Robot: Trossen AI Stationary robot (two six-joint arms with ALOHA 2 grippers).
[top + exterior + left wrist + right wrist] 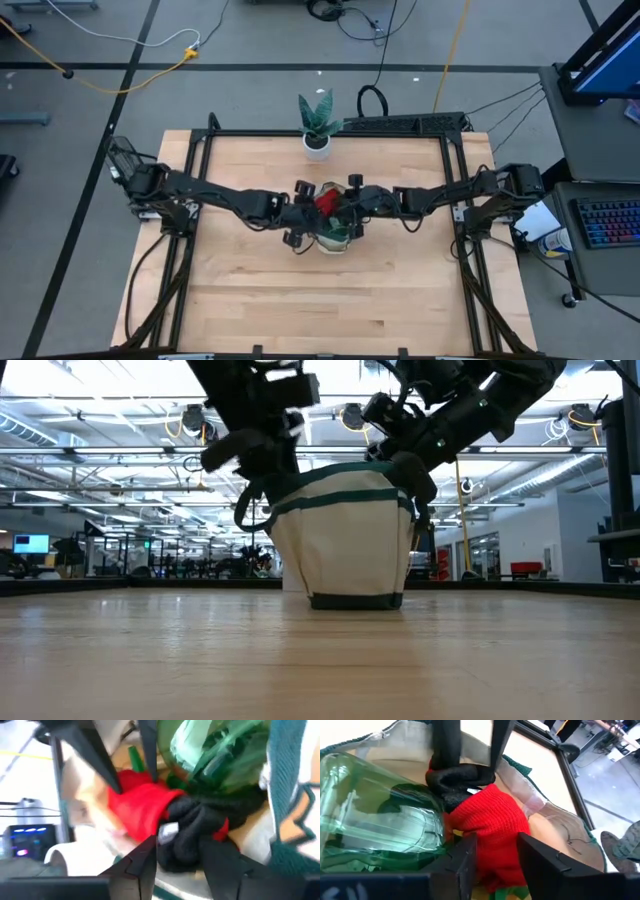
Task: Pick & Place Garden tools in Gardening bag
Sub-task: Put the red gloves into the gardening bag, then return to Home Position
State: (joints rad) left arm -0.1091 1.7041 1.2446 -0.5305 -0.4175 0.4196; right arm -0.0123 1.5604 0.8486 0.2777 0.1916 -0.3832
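Sitting mid-table, the beige canvas gardening bag with dark green trim (345, 540) holds a clear green spray bottle (375, 815) and a red-and-black knit glove (492, 827). We see our left gripper (177, 852) and right gripper (495, 852) close together over the bag, reaching in at the glove.

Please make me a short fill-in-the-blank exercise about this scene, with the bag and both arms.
1. Both grippers meet over the gardening bag, which stands ____ on the table.
2. The glove in the bag is red and ____.
3. The clear spray bottle is tinted ____.
4. Behind the bag stands a plant in a ____ pot.

Missing words: upright; black; green; white
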